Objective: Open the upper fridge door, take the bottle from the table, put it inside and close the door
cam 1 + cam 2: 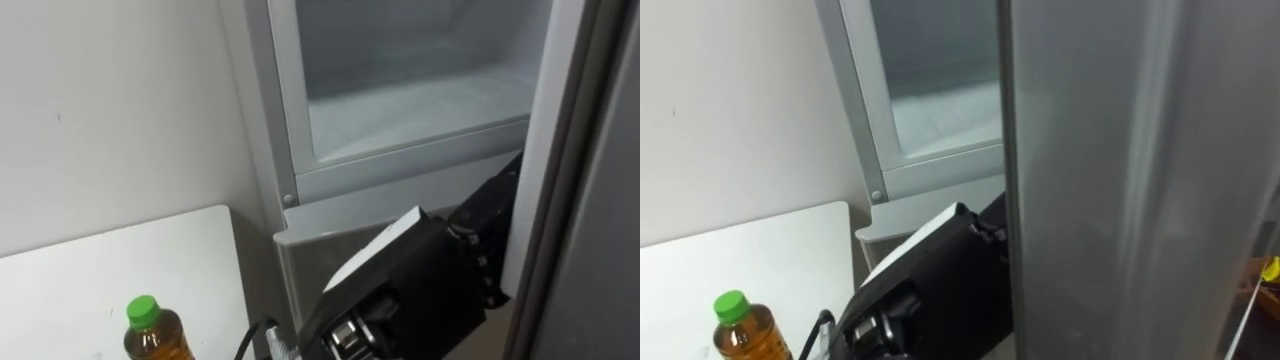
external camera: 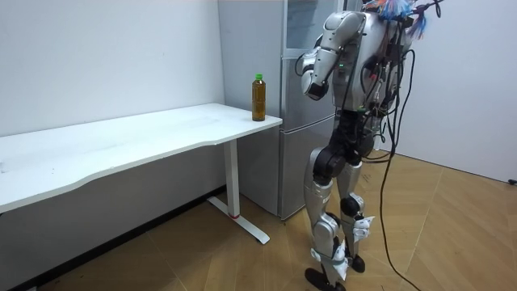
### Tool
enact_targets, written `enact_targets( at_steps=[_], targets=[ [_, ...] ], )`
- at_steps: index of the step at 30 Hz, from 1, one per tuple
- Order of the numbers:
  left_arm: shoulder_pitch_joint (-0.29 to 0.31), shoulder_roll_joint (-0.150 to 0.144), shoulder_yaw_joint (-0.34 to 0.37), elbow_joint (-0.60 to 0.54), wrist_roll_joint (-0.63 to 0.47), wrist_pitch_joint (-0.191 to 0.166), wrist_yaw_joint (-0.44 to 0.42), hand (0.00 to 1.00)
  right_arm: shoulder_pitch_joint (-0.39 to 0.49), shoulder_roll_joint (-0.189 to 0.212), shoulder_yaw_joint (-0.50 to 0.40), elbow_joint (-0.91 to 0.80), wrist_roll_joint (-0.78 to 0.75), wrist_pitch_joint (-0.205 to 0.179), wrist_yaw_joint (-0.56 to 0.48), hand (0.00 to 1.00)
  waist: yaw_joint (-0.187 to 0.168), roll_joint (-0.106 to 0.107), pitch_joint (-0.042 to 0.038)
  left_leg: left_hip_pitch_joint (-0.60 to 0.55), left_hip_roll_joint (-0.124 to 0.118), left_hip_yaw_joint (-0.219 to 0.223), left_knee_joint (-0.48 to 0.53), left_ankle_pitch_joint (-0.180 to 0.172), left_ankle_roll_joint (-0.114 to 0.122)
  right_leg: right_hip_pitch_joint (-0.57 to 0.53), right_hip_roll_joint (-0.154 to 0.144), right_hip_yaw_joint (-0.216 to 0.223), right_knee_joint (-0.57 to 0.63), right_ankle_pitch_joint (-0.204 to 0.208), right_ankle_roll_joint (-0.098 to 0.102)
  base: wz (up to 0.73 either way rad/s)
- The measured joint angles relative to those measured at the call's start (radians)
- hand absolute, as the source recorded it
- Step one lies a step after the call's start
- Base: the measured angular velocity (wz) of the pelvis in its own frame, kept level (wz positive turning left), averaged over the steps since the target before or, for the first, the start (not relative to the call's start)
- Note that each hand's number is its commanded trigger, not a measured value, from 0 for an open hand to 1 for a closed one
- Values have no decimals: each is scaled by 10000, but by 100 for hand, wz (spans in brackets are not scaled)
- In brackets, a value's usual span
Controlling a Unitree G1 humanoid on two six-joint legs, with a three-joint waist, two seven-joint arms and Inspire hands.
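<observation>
The bottle (image 1: 155,335), green-capped and holding amber drink, stands untouched at seven o'clock on the table (image 1: 90,280) corner. It is probably weighty, rigid and smooth, so best taken round mid-body. No print is readable. At five o'clock the left hand (image 1: 450,265) meets the open fridge door (image 1: 590,200); whether it grasps the door, I cannot tell.

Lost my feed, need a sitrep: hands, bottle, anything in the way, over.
Left hand at the open upper door edge. Bottle upright on the table corner, untouched. Upper compartment open, nothing seen blocking it.
</observation>
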Motion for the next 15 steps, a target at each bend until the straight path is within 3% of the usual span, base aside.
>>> enact_targets(
  at_steps=[15],
  targets=[
    [0, 6, 5, 90, 1, -170, 30, 0, 27, 3, -20, -90, 58, -126, -447, 0, -264, 13, -10, -106, -23, 2, 27, 9, 44, -65, -32, -11, -15, 48, 34, 0]
  ],
)
